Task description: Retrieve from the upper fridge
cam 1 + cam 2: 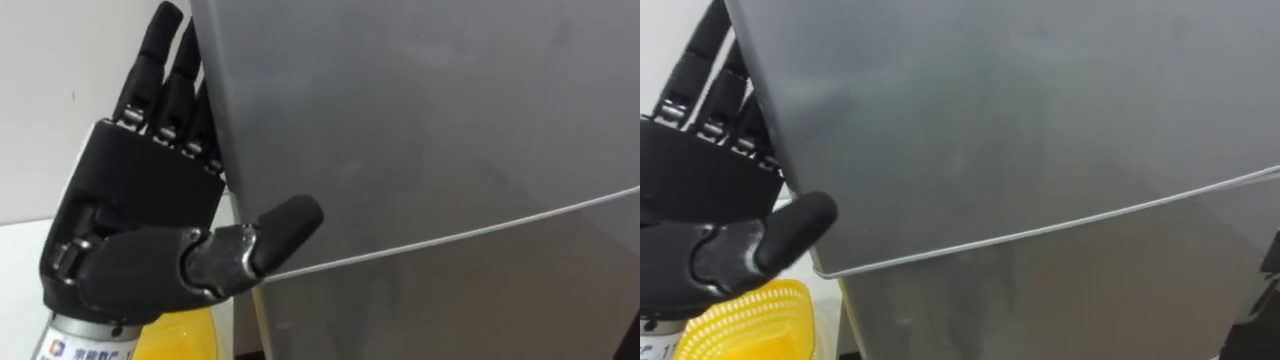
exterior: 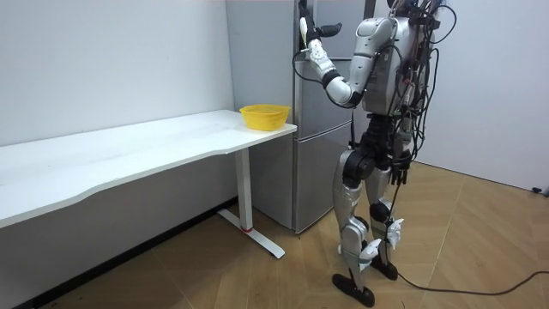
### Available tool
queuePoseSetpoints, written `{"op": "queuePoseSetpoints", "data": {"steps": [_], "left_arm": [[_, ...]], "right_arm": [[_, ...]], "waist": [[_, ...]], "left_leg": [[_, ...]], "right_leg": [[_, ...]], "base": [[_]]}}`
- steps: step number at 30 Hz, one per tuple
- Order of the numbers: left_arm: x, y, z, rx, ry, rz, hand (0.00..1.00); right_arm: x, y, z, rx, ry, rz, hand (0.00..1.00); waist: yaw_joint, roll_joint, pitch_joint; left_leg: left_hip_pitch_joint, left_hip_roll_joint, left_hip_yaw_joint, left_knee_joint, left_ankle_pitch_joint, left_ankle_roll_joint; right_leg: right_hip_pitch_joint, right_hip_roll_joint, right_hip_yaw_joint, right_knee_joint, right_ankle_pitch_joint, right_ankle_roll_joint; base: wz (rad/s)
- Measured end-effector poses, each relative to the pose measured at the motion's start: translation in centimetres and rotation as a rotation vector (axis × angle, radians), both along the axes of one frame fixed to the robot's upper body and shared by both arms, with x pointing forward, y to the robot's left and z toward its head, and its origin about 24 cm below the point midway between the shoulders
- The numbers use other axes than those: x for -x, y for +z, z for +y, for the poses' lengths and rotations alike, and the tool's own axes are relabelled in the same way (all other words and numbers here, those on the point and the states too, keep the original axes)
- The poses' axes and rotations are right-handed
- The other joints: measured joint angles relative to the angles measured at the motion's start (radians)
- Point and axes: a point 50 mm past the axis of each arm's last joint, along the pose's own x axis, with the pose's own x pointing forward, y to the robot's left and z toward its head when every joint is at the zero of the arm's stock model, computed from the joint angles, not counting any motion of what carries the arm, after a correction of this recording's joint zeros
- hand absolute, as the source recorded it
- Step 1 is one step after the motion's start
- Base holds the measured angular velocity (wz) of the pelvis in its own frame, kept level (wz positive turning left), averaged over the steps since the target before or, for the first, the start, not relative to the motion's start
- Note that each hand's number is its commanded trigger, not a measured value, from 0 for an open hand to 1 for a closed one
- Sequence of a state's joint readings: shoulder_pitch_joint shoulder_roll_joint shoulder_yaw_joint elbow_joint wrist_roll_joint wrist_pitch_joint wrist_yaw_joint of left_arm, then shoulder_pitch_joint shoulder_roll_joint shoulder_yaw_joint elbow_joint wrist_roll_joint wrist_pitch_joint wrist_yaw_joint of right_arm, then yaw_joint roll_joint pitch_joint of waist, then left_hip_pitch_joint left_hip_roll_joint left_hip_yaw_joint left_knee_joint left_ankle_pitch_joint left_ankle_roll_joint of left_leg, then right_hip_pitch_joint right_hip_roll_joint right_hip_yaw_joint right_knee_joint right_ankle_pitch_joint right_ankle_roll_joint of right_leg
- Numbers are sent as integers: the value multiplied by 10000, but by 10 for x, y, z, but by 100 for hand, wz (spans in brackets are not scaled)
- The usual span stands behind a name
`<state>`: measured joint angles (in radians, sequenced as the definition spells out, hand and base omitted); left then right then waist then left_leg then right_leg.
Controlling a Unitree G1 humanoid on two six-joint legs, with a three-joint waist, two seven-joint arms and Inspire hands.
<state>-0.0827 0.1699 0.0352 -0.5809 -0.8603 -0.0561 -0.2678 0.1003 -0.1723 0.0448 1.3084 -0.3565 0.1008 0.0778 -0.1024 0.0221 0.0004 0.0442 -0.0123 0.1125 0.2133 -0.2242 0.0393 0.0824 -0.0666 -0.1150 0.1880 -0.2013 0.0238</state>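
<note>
A grey fridge [image 2: 266, 51] stands right in front of me, its doors shut. Its upper door [image 1: 420, 120] spans most of the eye views, and a thin seam [image 1: 450, 235] divides it from the lower door. My left hand [image 1: 140, 200] is raised at the upper door's left edge. Its straight fingers [image 1: 165, 60] run up along and partly behind that edge, while the thumb [image 1: 270, 235] lies across the door's front just above the seam. The room view has the same hand [image 2: 310, 39] held high against the fridge.
A yellow mesh bowl [image 2: 264, 115] sits on the end of a long white table [image 2: 129, 154] just left of the fridge, and it shows below my hand as a yellow bowl [image 1: 750, 320]. A white wall lies behind, with wooden floor underfoot.
</note>
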Motion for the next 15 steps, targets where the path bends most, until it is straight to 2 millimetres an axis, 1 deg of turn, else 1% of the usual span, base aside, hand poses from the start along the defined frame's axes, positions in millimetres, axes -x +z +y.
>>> {"op": "queuePoseSetpoints", "data": {"steps": [4, 7, 10, 12, 13, 15], "left_arm": [[1, 1, 0, 236, -359, -241, 0], [3, 4, -1, 329, -643, -695, 0], [4, 6, -4, 741, -1176, -1006, 0], [2, 9, -8, 976, -1578, -1151, 0], [2, 9, -9, 1001, -1705, -1198, 0], [2, 9, -13, 1116, -2009, -1202, 0]], "right_arm": [[5, 0, 0, -64, -93, 188, 0], [7, 0, 0, -122, -339, 135, 0], [9, 0, 1, -155, -519, 81, 0], [9, -1, 1, -216, -972, -32, 0], [10, 0, 1, -221, -1182, -56, 0], [12, 0, 0, -212, -1486, -54, 0]], "waist": [[-38, -25, 17], [-101, -94, 60], [-140, -128, 79], [-292, -131, 82], [-333, -125, 85], [-359, -119, 87]], "left_leg": [[-5, 1, 48, -33, -9, 21], [-4, 8, 103, 0, -24, 44], [11, 17, 228, 93, -68, 105], [61, -9, 232, 128, -95, 152], [87, -14, 250, 136, -109, 176], [145, -15, 345, 139, -144, 227]], "right_leg": [[10, -5, 42, 25, 6, 8], [23, -13, 61, 55, 9, 14], [20, -17, 197, 77, 30, 48], [35, -35, 389, 76, 78, 90], [24, -29, 551, 68, 106, 101], [42, -26, 657, 12, 156, 147]], "base": [[0], [0], [-7], [2], [-7], [-20]]}}
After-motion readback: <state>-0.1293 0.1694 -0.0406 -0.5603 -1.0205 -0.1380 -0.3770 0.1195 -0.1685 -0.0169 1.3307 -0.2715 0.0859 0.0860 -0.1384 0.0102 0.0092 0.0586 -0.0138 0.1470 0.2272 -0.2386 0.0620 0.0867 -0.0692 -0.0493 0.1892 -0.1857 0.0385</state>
